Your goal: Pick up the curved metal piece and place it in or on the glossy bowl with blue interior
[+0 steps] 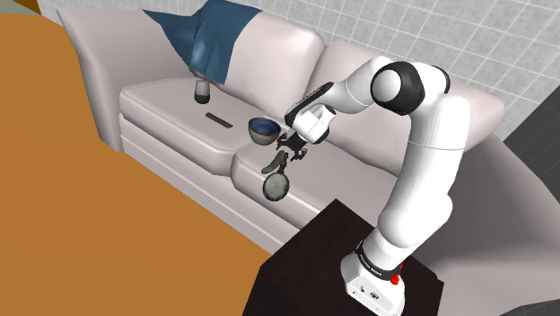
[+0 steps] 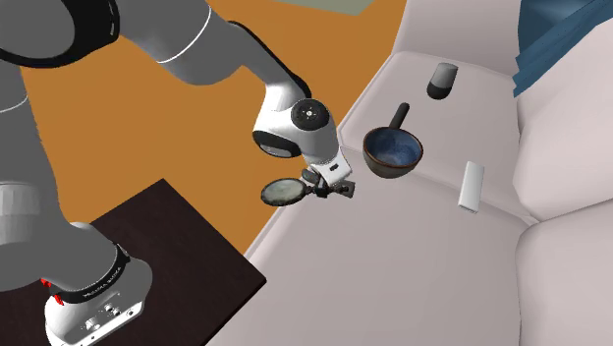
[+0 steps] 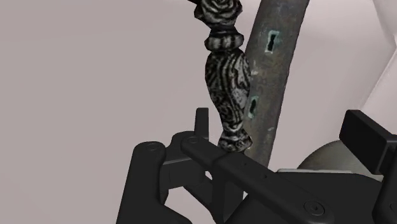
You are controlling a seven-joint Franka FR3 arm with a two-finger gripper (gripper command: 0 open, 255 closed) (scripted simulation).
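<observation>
My black gripper [image 1: 289, 154] [image 2: 330, 184] hangs over the front edge of the pale sofa seat, open above the curved metal piece [image 1: 276, 175] [image 2: 287, 190]. That piece is dark grey, with a separate round hand mirror lying beside it. In the wrist view a curved grey bar [image 3: 280, 63] and a patterned, turned handle [image 3: 229, 95] rise from between my fingers. The glossy dark bowl with blue interior [image 1: 262, 130] [image 2: 393, 152] stands on the seat cushion just beyond the gripper, with nothing in it.
A grey cup [image 1: 203, 90] [image 2: 443, 80] and a black stick-like thing [image 1: 218, 118] [image 2: 400, 115] lie on the seat past the bowl. A white bar [image 2: 472, 185] lies near the backrest. A blue blanket [image 1: 211, 36] drapes the backrest. The dark stand [image 1: 310, 260] abuts the sofa; the floor [image 1: 72, 179] is orange.
</observation>
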